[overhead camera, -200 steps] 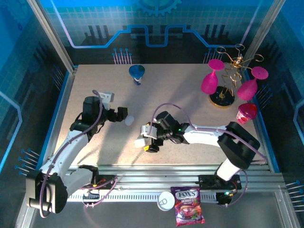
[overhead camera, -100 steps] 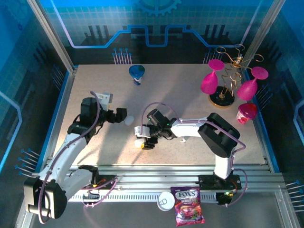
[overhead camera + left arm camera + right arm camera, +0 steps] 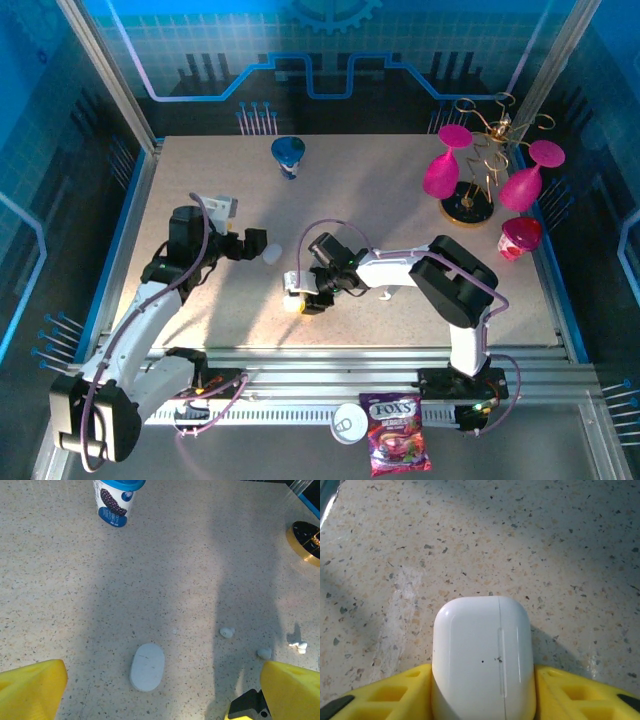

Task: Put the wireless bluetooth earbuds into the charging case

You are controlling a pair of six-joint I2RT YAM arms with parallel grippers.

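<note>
A white charging case [image 3: 482,650] with a closed lid lies on the speckled table, and my right gripper [image 3: 484,692] is shut on it, a yellow finger pressed against each side. From above, that case [image 3: 291,303] is at the tip of the right gripper [image 3: 302,297], left of centre. My left gripper [image 3: 161,690] stands open above a second, flat oval white case [image 3: 147,666], not touching it. Three tiny white earbuds [image 3: 227,632] [image 3: 264,653] [image 3: 298,645] lie loose to the right of that case.
A blue cup [image 3: 289,153] stands at the back of the table. Pink glasses hang on a gold stand [image 3: 470,205] at the back right, with a pink cup [image 3: 520,237] beside it. A sweets bag [image 3: 398,432] lies below the front rail.
The right arm has folded in and moved left. Its jaws have closed from wide open onto the white case. The left arm has barely moved.
</note>
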